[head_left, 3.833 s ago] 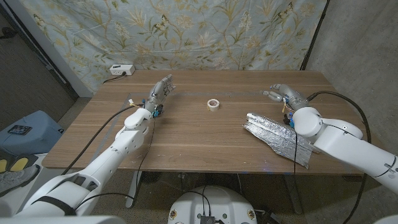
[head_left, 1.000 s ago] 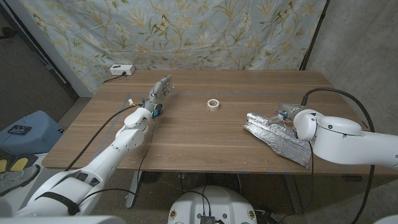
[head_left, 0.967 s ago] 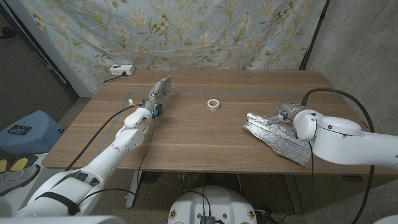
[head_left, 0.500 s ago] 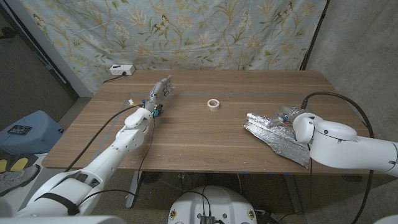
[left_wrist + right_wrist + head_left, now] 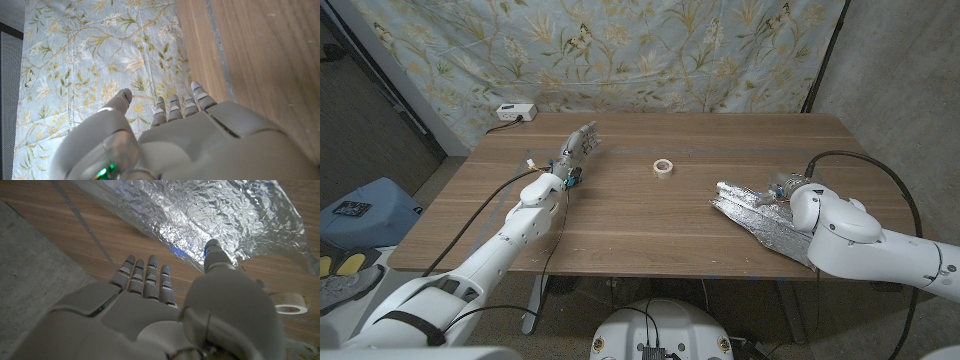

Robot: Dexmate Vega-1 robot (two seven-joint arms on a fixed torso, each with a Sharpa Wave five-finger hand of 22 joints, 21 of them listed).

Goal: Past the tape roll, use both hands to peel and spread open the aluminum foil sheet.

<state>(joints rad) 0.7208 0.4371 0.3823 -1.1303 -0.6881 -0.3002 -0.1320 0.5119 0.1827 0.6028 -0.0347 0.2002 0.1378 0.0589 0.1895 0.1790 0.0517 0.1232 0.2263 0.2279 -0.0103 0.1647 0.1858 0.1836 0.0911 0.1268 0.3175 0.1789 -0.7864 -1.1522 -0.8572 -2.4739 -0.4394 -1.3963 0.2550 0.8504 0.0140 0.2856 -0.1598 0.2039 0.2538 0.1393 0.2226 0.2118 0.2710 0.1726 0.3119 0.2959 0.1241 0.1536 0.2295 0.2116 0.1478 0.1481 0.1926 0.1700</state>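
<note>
1. Left hand (image 5: 578,146) is being held open, empty, far across the table from the foil; a one-handed peel is being risked.
2. Tape roll (image 5: 663,167) is sitting mid-table.
3. Foil sheet (image 5: 770,224) is lying folded right of centre, by the front edge; right hand (image 5: 165,305) is being held open beside it, thumb near the foil. Tearing or sliding off is being risked.

From my seat the tape roll (image 5: 663,167) sits near the middle of the table (image 5: 640,225), toward its far side. The foil sheet (image 5: 770,222) lies on my right, nearer the front edge, well apart from the roll. My right hand (image 5: 782,188) is at the foil's far edge; my left hand (image 5: 578,148) is over the table's far left part. A white box (image 5: 515,112) sits on the far left corner.
</note>
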